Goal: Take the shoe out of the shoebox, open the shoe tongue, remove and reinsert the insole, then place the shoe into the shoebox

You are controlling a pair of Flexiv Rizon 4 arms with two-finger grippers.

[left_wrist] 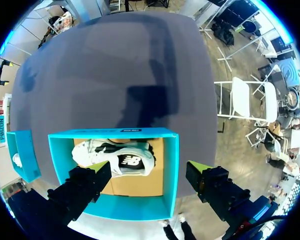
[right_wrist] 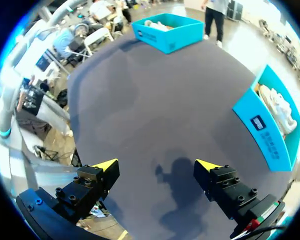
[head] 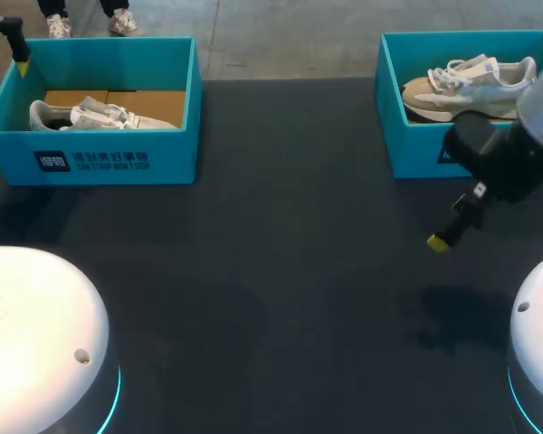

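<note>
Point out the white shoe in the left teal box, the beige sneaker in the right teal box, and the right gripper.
White laced shoe (head: 109,116): head view, on its laces.
Beige and white sneaker (head: 471,90): head view, on its side panel.
Right gripper (right_wrist: 157,165): right wrist view, midway between its two yellow tips.

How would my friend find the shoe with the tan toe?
Look at the dark table: two teal boxes sit along its far edge. In the right shoebox lies the tan-toed sneaker. The white sneaker in the left shoebox has no tan.
</note>
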